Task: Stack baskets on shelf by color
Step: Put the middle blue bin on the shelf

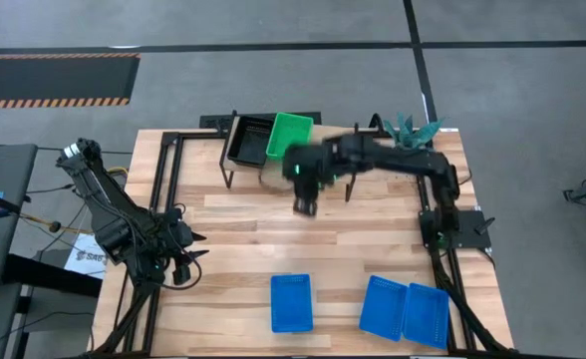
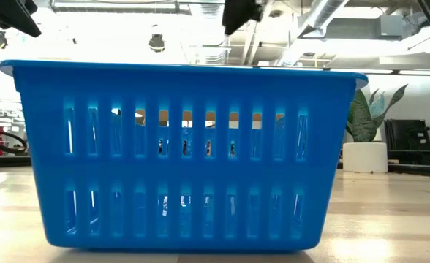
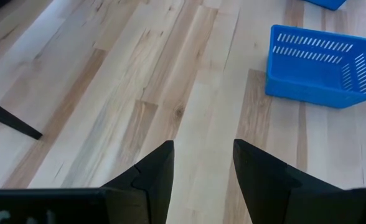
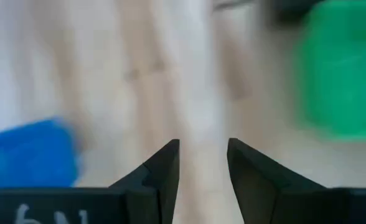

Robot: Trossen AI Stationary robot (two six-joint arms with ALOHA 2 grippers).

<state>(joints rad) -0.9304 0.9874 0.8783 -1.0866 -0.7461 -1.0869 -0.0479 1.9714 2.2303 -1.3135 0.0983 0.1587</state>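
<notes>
i have the right claw (image 1: 306,206) out over the middle of the worktop (image 1: 243,234), its two fingers apart with bare wood showing between them and nothing held. the shelf (image 1: 273,150) lies just behind that claw, toward the far edge, and on it i see a black basket (image 1: 245,142) with a green basket (image 1: 290,137) beside it; the green one sits tilted, overlapping the black one's side. in the right wrist view the green basket (image 4: 343,68) is ahead of the claw and off to one side, a blue one (image 4: 27,152) off to the other.

three blue baskets lie on the near side, well apart from the right claw: a lone blue basket (image 1: 291,301) almost straight in front of it, and a touching pair (image 1: 406,309) further right.

the left claw (image 1: 178,261) waits well above the worktop at the left edge, fingers apart and empty, the lone blue basket (image 3: 320,65) ahead of it.
</notes>
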